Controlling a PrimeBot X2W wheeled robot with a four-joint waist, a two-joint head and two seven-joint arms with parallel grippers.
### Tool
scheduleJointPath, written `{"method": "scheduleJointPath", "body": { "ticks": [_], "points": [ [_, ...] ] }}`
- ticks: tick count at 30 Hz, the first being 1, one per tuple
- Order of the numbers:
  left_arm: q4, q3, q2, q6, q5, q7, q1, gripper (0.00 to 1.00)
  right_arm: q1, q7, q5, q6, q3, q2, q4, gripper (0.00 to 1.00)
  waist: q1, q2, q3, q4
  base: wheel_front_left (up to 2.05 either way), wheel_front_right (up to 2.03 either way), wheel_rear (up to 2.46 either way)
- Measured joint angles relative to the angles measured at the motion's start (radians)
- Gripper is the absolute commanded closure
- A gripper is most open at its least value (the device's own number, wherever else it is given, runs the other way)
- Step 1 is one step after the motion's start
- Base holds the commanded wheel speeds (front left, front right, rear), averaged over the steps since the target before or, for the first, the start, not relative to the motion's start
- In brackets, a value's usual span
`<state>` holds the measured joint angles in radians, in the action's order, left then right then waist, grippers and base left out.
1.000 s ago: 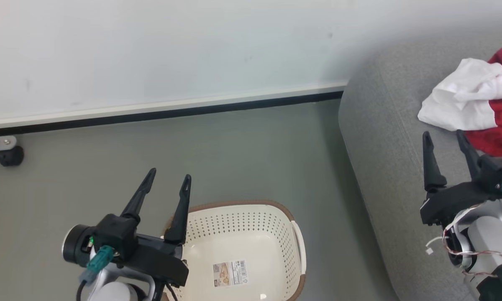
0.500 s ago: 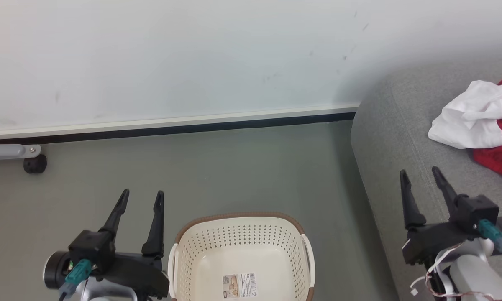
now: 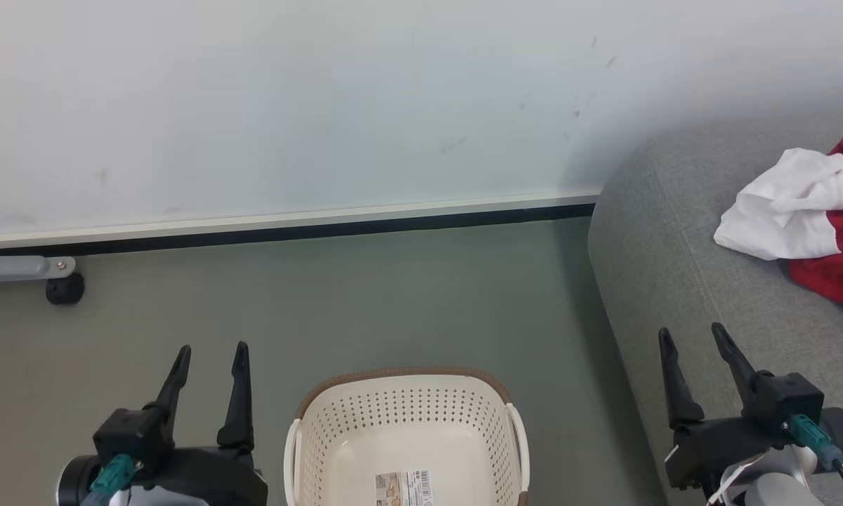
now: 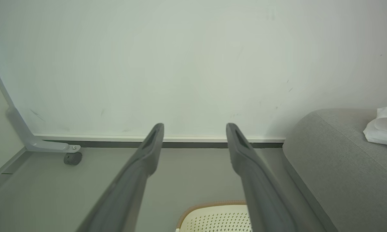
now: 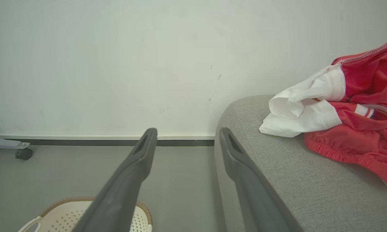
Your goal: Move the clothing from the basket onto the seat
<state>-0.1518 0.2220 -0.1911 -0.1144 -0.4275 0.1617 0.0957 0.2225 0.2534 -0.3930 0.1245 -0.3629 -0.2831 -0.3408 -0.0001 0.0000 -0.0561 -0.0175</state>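
Head view, clothing [image 3: 780, 211], basket [image 3: 400, 372] cropped, left end effector [image 3: 212, 348], right end effector [image 3: 690, 330], both apart

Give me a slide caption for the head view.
Clothing piled on the seat, basket bare inside where visible, left end effector and right end effector open and empty.

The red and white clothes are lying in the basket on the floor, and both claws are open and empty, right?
Not quite: the head view shows the clothing on the grey seat, not in the basket. The left gripper and right gripper are open and empty.
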Motion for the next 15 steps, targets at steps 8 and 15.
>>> {"method": "scheduleJointPath", "body": {
  "ticks": [8, 15],
  "points": [
    [-0.007, -0.017, 0.007, -0.001, 0.001, 0.007, -0.015, 0.0, -0.033, -0.007, 0.027, 0.0, 0.044, 0.011, 0.024, 0.0, 0.0, 0.0, 0.005, 0.002, 0.0, 0.0, 0.0],
    [-0.025, -0.021, 0.009, -0.005, 0.006, 0.007, -0.021, 0.0, -0.047, -0.024, 0.056, 0.0, 0.069, 0.023, 0.052, 0.0, 0.0001, 0.0, 0.009, 0.002, 0.0, 0.0, 0.0]
  ]
}}
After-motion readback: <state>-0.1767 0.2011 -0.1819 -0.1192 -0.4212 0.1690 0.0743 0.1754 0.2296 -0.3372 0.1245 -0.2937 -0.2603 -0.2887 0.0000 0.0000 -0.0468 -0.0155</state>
